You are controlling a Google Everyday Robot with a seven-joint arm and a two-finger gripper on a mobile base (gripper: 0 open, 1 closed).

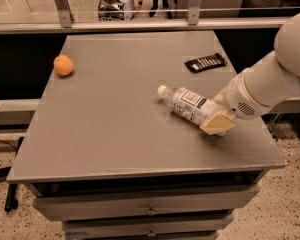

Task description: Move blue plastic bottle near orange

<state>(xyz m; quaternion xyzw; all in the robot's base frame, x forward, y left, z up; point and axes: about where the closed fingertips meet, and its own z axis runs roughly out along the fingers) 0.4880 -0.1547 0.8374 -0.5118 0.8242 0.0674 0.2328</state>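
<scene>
The blue plastic bottle (190, 105) lies on its side on the grey table (115, 129), right of centre, with its white cap pointing up-left. My gripper (216, 113) comes in from the right on a white arm and is at the bottle's base end. It is closing, with one cream finger (218, 123) on the near side of the bottle, covering its base. The other finger is mostly hidden behind the bottle. The orange (63, 65) sits near the table's far left edge, far from the bottle.
A flat black remote-like bar (205, 62) lies at the back right of the table. A glass rail with metal posts (60, 4) runs behind the table. Drawers (150, 209) sit under the tabletop.
</scene>
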